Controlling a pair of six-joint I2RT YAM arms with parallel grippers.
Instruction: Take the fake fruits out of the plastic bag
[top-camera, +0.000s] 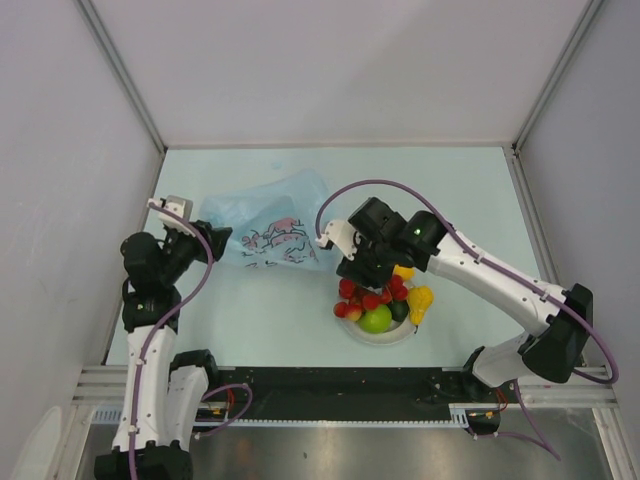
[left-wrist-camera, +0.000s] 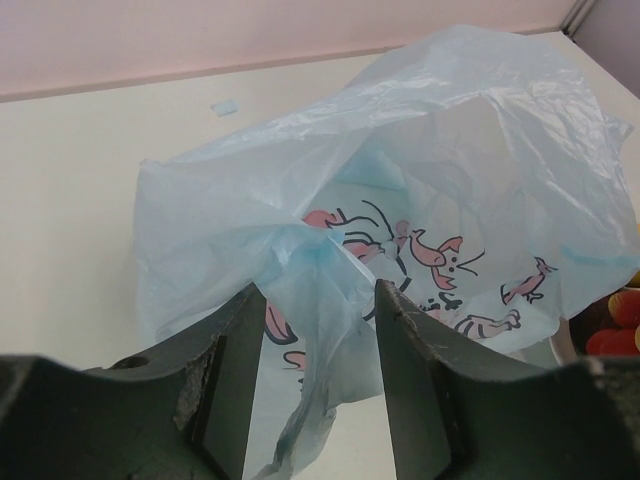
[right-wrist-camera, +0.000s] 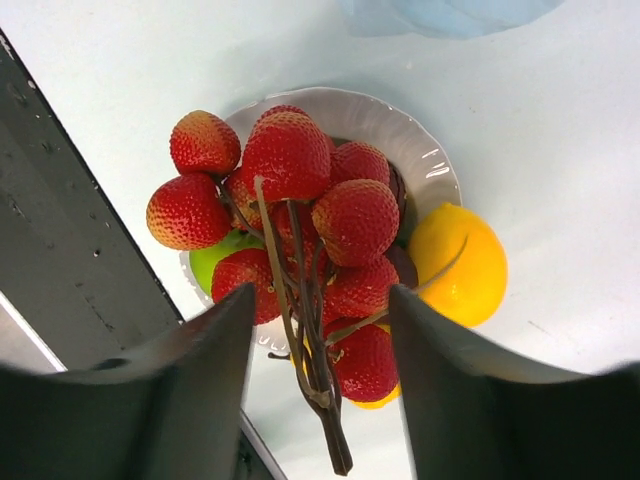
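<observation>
In the top view the plastic bag (top-camera: 270, 228) lies crumpled on the pale table (top-camera: 450, 200), at about ten o'clock from the white plate (top-camera: 385, 338) and close to it. The left gripper (top-camera: 210, 240) sits at the bag's nine o'clock edge. Its wrist view shows a twisted fold of the blue film bunched between the two dark fingers (left-wrist-camera: 235, 370) and touching both inner faces, so the left gripper (left-wrist-camera: 315, 350) holds the bag (left-wrist-camera: 450, 180) at a middling width. The right gripper (top-camera: 350, 268) hangs over the plate's eleven o'clock side. In its own view its jaws stand well apart, and the brown stalk of the red fruit bunch (right-wrist-camera: 320, 220) runs through the gap, touching neither finger (right-wrist-camera: 200, 380). The bunch rests on the heap in the plate (right-wrist-camera: 430, 160). In the top view a green apple (top-camera: 376, 320) sits at the plate's six o'clock and a yellow pear (top-camera: 420, 300) at three o'clock.
</observation>
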